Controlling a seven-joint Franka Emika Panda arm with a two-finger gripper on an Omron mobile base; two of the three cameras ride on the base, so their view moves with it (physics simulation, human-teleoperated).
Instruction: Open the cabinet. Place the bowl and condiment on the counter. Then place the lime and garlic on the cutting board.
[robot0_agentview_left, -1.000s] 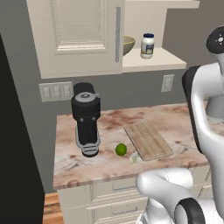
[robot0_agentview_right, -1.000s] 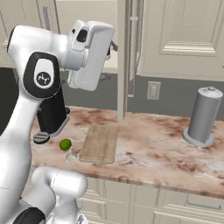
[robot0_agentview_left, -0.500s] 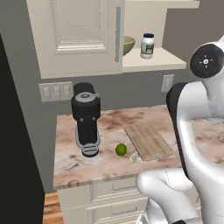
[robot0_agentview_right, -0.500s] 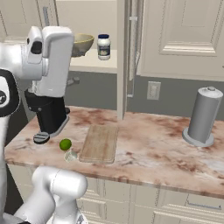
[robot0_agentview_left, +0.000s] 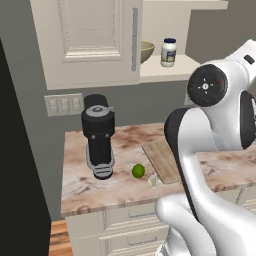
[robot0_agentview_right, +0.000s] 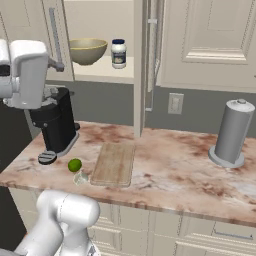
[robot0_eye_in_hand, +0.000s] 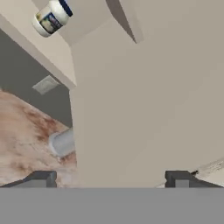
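Cabinet (robot0_agentview_left: 90, 40) doors come first in the left base view: the left door faces the camera with its long metal bar handle, and to its right the shelf lies open. On that shelf the bowl (robot0_agentview_left: 146, 51) peeks out from behind the door edge, and the condiment (robot0_agentview_left: 168, 52) stands just right of it, apart from it. Below, on the tabletop (robot0_agentview_left: 85, 187), a black coffee machine (robot0_agentview_left: 99, 137) stands at the left, the lime (robot0_agentview_left: 138, 171) sits right of its base, and the garlic (robot0_agentview_left: 153, 181) lies just beside the lime, nearer the front edge. The cutting board (robot0_agentview_left: 160, 157) lies right of both, partly hidden by the white arm.

From the right base view, the bowl (robot0_agentview_right: 87, 50) and the condiment (robot0_agentview_right: 118, 53) share the open shelf, with the right door swung out edge-on. The lime (robot0_agentview_right: 75, 165) and garlic (robot0_agentview_right: 80, 177) rest on the tabletop just left of the cutting board (robot0_agentview_right: 114, 163), not on it. A grey paper towel roll (robot0_agentview_right: 230, 133) stands far to the right.

Seen by the hand camera, the jaws (robot0_eye_in_hand: 111, 177) stand wide apart with nothing between them, close to a cream cabinet door (robot0_eye_in_hand: 153, 96). The condiment (robot0_eye_in_hand: 51, 17) shows at the upper left, tilted by the camera's roll.
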